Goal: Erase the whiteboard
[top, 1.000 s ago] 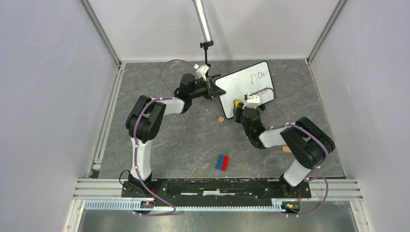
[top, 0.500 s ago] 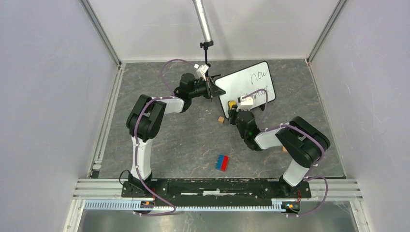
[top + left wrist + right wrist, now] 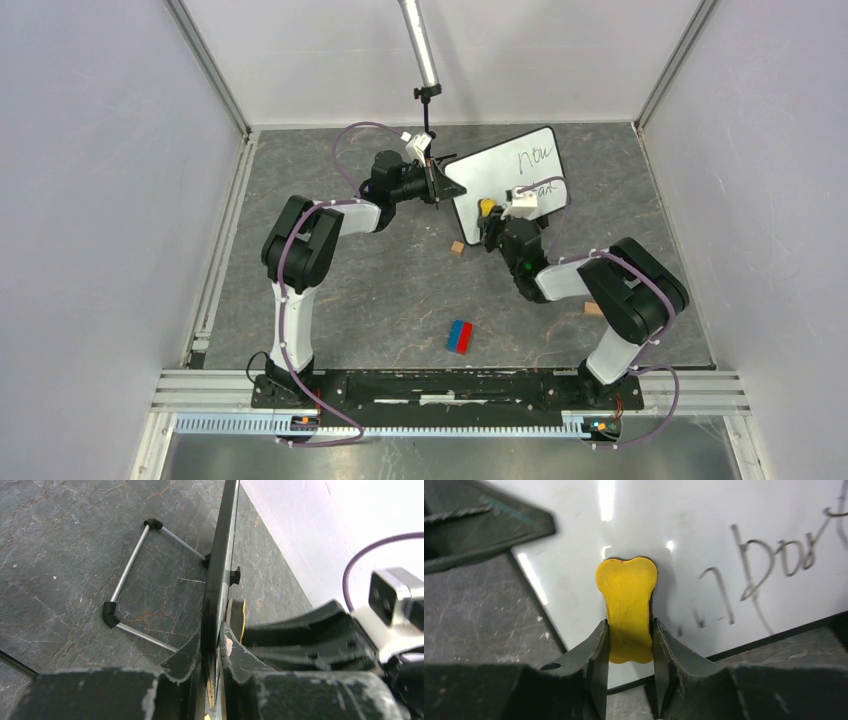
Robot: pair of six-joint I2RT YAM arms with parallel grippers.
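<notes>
The whiteboard (image 3: 505, 175) stands tilted at the back of the table, with black handwriting (image 3: 537, 157) on its right half. My left gripper (image 3: 446, 187) is shut on its left edge. In the left wrist view the whiteboard (image 3: 220, 565) shows edge-on between the fingers of the left gripper (image 3: 214, 645). My right gripper (image 3: 629, 640) is shut on a yellow bone-shaped eraser (image 3: 626, 607), which rests against the whiteboard (image 3: 684, 540) left of the handwriting (image 3: 764, 565). From above, the eraser (image 3: 487, 208) is at the board's lower left.
The board's wire stand (image 3: 135, 580) rests on the grey table behind it. A small wooden block (image 3: 457, 247) lies just below the board, another wooden block (image 3: 592, 308) by the right arm, and a red and blue block (image 3: 459, 336) nearer the bases. A metal pole (image 3: 420, 50) hangs over the back.
My right gripper slid the eraser left along the board's lower part, then back to the right and slightly up. The left gripper and the board stayed put.
</notes>
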